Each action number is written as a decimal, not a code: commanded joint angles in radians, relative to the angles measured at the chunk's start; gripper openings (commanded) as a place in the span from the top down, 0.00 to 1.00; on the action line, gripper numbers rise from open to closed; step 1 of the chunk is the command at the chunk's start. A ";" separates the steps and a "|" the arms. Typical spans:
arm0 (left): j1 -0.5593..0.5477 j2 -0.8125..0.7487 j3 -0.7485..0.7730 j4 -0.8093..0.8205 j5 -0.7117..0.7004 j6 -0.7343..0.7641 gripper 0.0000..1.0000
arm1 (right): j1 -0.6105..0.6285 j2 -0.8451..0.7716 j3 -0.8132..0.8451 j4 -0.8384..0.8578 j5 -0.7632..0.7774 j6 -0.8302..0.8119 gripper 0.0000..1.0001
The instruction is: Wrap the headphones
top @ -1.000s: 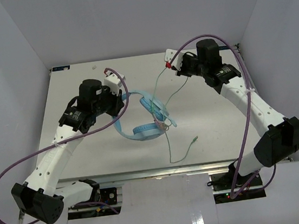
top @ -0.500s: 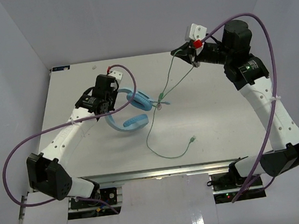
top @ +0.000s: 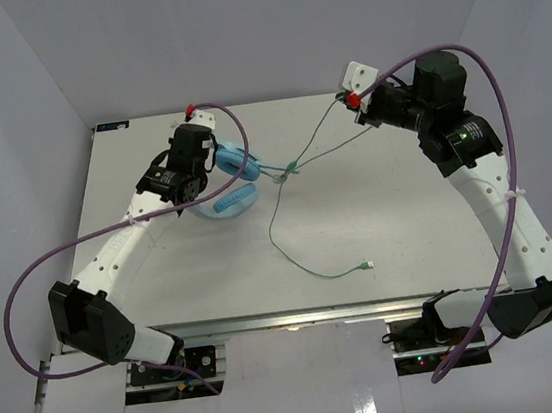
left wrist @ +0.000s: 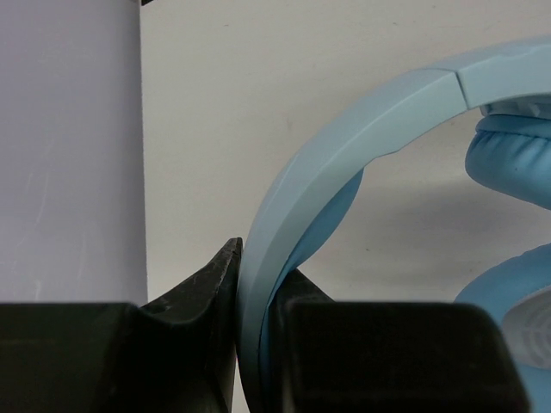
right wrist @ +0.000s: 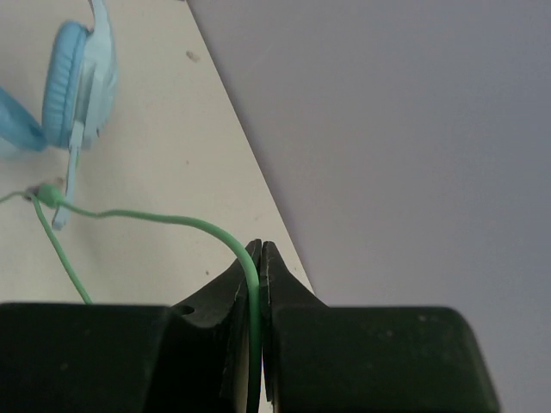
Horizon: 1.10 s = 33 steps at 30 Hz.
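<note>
The light blue headphones (top: 237, 183) are at the far left-centre of the table. My left gripper (top: 203, 167) is shut on their headband (left wrist: 344, 146); an earcup (left wrist: 516, 155) shows to the right in the left wrist view. The pale-green cable (top: 295, 234) runs from the headphones to a knot (top: 289, 172), up to my right gripper (top: 356, 106), and down in a loop to its plug (top: 367, 266) near the front. My right gripper is shut on the cable (right wrist: 155, 217) near the back wall. The headphones also show in the right wrist view (right wrist: 77, 77).
Purple robot cables (top: 89, 244) arc over both arms (top: 492, 119). White walls enclose the table (top: 408, 210) at the back and both sides. The table's front edge (top: 299, 314) is close to the plug.
My left gripper carried the headphones farther back and left. My right gripper stayed shut on the cable near the back wall, pulling it straighter. The loop and plug slid right along the table.
</note>
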 commanded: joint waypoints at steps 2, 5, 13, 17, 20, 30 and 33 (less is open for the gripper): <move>-0.003 -0.026 0.031 0.046 -0.114 0.021 1.00 | 0.027 -0.045 -0.088 0.009 0.186 -0.216 0.92; -0.020 -0.043 0.036 0.039 -0.094 0.060 1.00 | 0.048 -0.053 -0.187 0.101 0.324 -0.297 0.92; -0.086 -0.148 -0.033 -0.017 0.046 0.072 1.00 | 0.052 0.018 -0.260 0.286 0.348 -0.310 0.92; -0.098 -0.167 -0.071 -0.048 0.147 0.063 1.00 | 0.053 0.060 -0.162 0.300 0.244 -0.149 0.92; -0.101 -0.156 -0.099 -0.042 0.124 0.046 1.00 | 0.053 0.070 -0.099 0.272 0.162 -0.087 0.92; -0.099 -0.003 -0.005 -0.060 0.032 -0.054 1.00 | 0.053 0.022 0.079 0.046 -0.096 -0.043 0.92; -0.098 0.017 0.032 -0.073 0.038 -0.095 1.00 | 0.053 0.003 0.096 0.018 -0.075 -0.061 0.92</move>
